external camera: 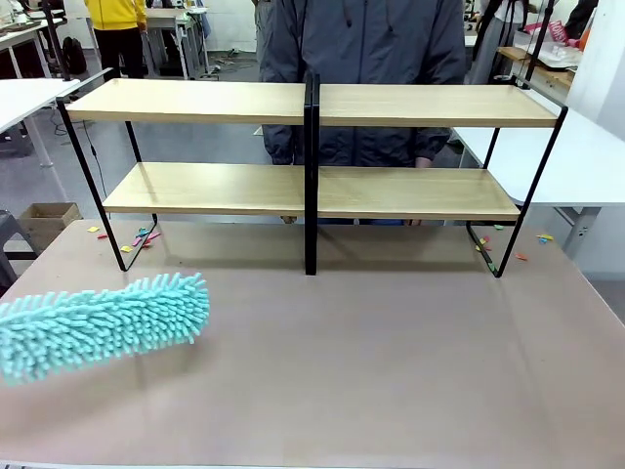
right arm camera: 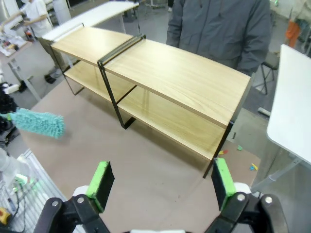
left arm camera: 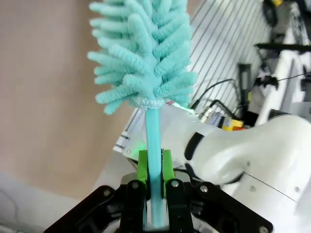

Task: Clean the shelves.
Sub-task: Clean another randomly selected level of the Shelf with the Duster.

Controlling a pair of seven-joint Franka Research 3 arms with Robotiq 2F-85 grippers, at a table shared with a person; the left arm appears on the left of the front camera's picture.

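Teal duster tight in left end effector, right end effector wide open, shelves on brown table.

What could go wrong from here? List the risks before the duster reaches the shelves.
1. The left claw pinches the duster only by its thin handle; the long fluffy head could twist or slip when pressed on a board.
2. A sweep along the shelves could snag on the black centre post.
3. The person stands right behind the shelves; a hard push may shove them toward that person.
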